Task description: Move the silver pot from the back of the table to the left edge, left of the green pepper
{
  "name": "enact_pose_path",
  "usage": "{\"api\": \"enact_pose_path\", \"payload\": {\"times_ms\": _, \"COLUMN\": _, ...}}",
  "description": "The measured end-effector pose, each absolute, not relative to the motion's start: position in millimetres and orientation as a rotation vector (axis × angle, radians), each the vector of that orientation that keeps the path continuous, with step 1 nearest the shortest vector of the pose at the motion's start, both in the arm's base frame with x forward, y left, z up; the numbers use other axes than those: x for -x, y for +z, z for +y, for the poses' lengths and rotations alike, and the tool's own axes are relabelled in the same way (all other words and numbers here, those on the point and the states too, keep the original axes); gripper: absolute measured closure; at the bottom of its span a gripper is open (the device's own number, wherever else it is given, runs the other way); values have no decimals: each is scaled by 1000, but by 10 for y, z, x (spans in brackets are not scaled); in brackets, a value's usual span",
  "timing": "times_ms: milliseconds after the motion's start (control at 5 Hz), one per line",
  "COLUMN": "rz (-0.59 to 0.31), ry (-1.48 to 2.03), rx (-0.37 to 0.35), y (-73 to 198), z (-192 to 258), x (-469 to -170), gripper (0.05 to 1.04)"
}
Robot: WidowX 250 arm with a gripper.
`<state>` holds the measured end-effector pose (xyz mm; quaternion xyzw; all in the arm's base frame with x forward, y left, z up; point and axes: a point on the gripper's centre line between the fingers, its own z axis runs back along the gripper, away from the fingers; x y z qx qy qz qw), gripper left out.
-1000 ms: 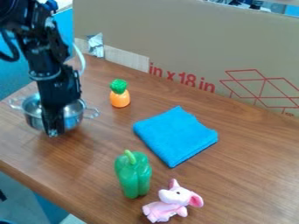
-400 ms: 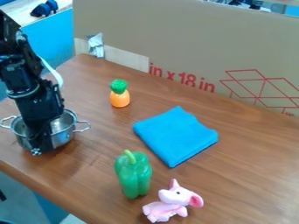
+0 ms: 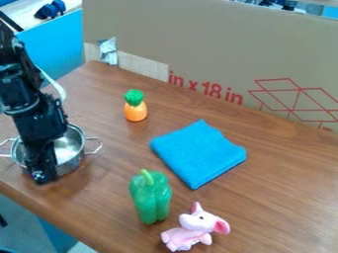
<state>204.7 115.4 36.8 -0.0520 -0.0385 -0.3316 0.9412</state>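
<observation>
Leaving the pink toy elephant [image 3: 195, 227] and the green pepper [image 3: 151, 197] alone is the easy bit imo, they're both off to the pot's right from where I'm standing, so any sideways shove wants a low, short path. The black gripper [image 3: 43, 174] is down at the near side of the metal pot [image 3: 71, 164], and honestly I can't tell if the jaws are spread, pressed together or pinching the wall. I'd check that first, cos a half grip could tip the thing. Pot's upright on the wooden table [image 3: 86, 212], near the front left edge, so I'd go slow and keep the base flat, no pushing toward that edge. Watch the loop handle [image 3: 95, 146] too, it sticks out and would probably snag first. Further back there's the folded blue cloth [image 3: 198, 153], which could bunch up under the base, then the orange toy with the green top [image 3: 135, 106], which looks easy to knock over
</observation>
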Motion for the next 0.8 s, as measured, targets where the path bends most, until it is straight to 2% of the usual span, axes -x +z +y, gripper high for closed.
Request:
{"api": "enact_pose_path", "payload": {"times_ms": 200, "rz": -117, "ry": -600, "rx": 161, "y": 502, "z": 1172, "x": -2048, "gripper": 131}}
{"api": "enact_pose_path", "payload": {"times_ms": 400, "rz": -203, "ry": -543, "rx": 150, "y": 829, "z": 1167, "x": -2205, "gripper": 75}}
{"api": "enact_pose_path", "payload": {"times_ms": 600, "rz": -279, "ry": -505, "rx": 150, "y": 1068, "z": 1153, "x": -2439, "gripper": 78}}
{"api": "enact_pose_path", "payload": {"times_ms": 800, "rz": -294, "ry": -445, "rx": 95, "y": 1099, "z": 1141, "x": -2738, "gripper": 78}}
